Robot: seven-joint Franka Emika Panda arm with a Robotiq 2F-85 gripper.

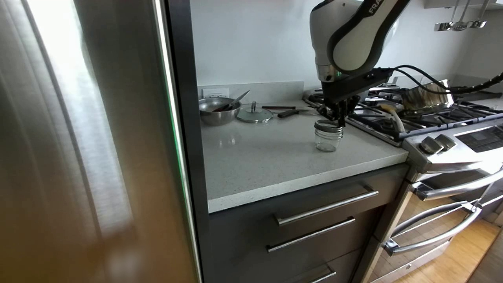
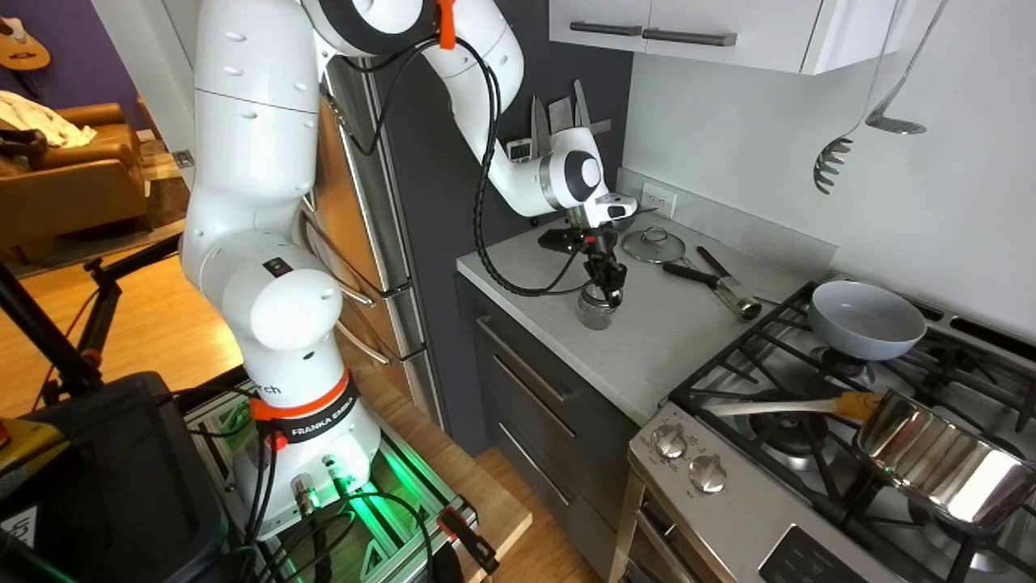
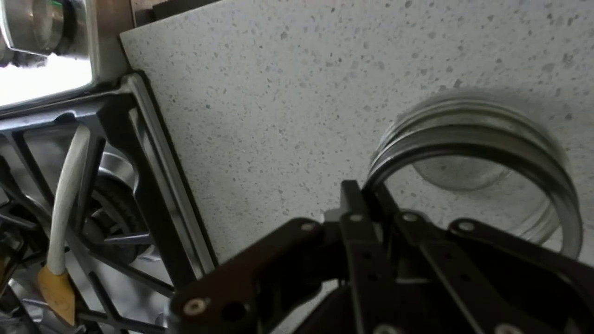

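Where the glass jar point(image 1: 328, 137) stands: upright on the counter point(image 1: 267, 157).
2 fingers point(image 3: 351, 198): clenched, seemingly on its rim point(image 3: 464, 138), contact dim.
Grip: step in hand, I judge; next move calls for level handling.

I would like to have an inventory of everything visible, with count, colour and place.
jar: one, clear, on counter
bowl: one, silver, on counter
lid: one, clear, beside bowl
tools: at least two, dark-handled, on counter
pan: one, pale grey, on stove
pot: one, silver, on stove
spatula: one, orange-headed, on stove
stove: one, silver and black, beside counter
drawers: three, dark grey, under counter
fridge: one, silver, beside counter
cabinet: one, white, overhead
knives: at least three, silver, on panel
utensils: at least three, silver, hanging
guitar: one, orange, background
sofa: one, brown, background
arm: one, mostly white, extended over counter
gripper: one, black, shut on jar rim
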